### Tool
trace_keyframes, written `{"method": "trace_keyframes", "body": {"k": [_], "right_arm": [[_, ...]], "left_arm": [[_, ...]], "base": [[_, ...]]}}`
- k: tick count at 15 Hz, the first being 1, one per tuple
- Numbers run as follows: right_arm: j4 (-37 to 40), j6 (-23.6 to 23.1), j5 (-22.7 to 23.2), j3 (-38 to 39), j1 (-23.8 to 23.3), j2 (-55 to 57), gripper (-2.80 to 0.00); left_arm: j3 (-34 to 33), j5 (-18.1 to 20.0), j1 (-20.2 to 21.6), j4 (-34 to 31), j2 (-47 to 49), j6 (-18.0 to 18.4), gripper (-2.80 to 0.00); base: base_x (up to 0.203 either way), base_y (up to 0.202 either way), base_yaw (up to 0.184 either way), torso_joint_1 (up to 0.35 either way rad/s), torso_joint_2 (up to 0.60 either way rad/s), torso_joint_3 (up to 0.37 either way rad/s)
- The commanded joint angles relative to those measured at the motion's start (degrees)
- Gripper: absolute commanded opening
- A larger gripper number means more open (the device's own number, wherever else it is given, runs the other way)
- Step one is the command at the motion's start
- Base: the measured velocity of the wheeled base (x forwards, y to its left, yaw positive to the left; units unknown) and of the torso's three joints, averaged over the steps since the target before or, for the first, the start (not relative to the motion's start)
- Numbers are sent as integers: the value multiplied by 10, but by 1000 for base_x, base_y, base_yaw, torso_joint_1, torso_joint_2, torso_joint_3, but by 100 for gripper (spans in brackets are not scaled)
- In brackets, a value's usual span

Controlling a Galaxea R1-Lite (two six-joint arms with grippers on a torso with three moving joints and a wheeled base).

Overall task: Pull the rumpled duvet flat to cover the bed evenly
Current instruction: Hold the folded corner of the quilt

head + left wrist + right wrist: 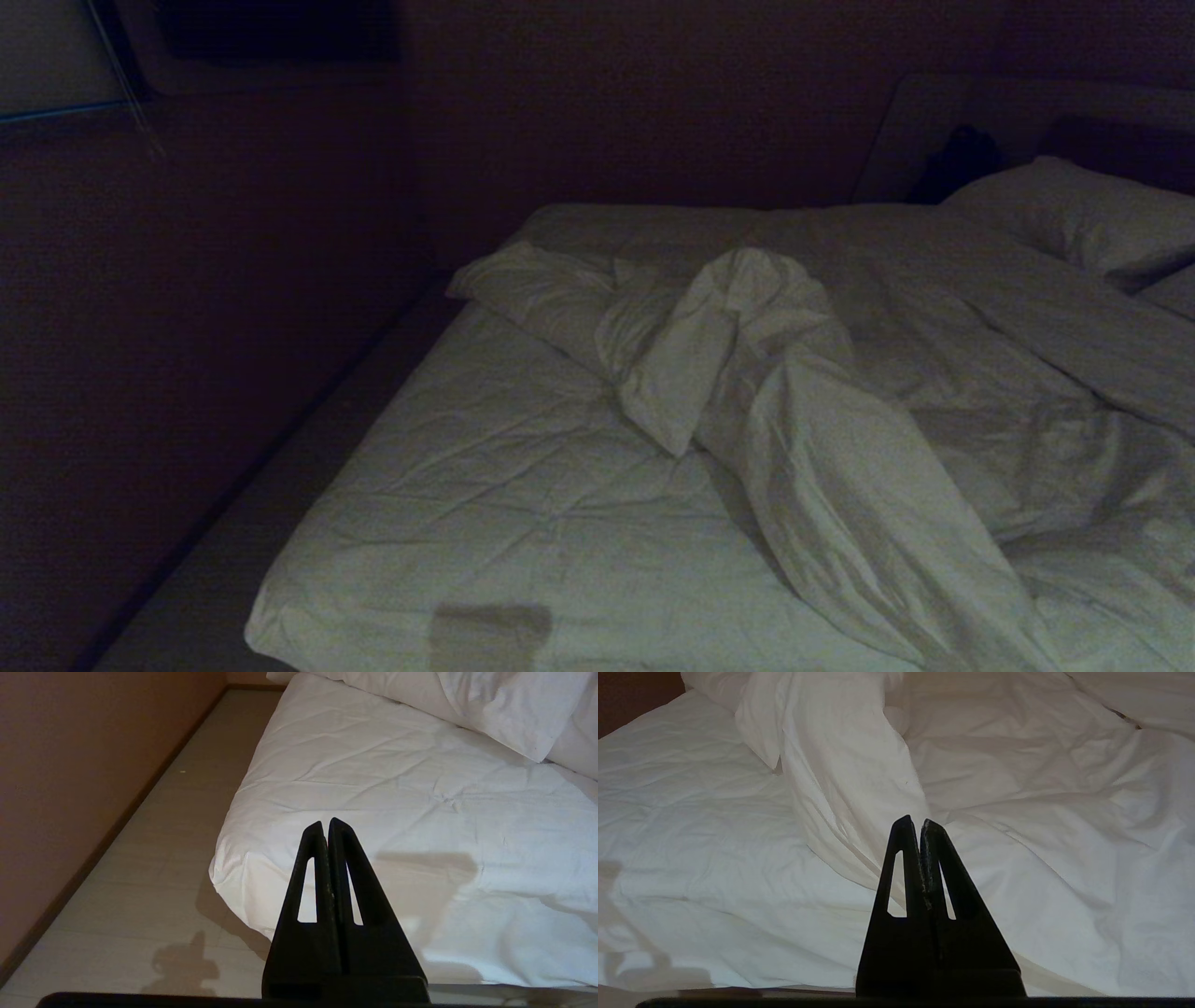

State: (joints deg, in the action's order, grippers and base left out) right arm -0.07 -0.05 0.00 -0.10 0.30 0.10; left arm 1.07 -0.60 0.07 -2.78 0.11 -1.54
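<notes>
while both arms sit parked short of the bed (308, 597), you are at the very start: nothing is gripped. your left gripper (326, 826) is pinched shut and empty, with the bed's near corner ahead of it. your right gripper (915, 823) is likewise shut and empty, and the duvet (850, 779) lies bunched in a ridge straight ahead of its tips. next, i'd judge, you must open a gripper, reach that folded edge and draw it toward the bare side. count: one bed, one duvet, two pillows (1083, 219) in view, two grippers.
</notes>
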Motion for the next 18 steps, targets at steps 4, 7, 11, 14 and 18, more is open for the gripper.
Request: {"method": "trace_keyframes", "body": {"k": [4,7,11,14,18], "right_arm": [[0,0,0,0,0,-1,-280],[0,0,0,0,0,-1,-280],[0,0,0,0,0,-1,-280],[0,0,0,0,0,-1,-280],[0,0,0,0,0,-1,-280]], "left_arm": [[1,0,0,0,0,0,-280],[0,0,0,0,0,0,-280],[0,0,0,0,0,0,-280],[0,0,0,0,0,0,-280],[0,0,0,0,0,0,-280]], "base": [[0,0,0,0,0,0],[0,0,0,0,0,0],[0,0,0,0,0,0],[0,0,0,0,0,0],[0,0,0,0,0,0]]}}
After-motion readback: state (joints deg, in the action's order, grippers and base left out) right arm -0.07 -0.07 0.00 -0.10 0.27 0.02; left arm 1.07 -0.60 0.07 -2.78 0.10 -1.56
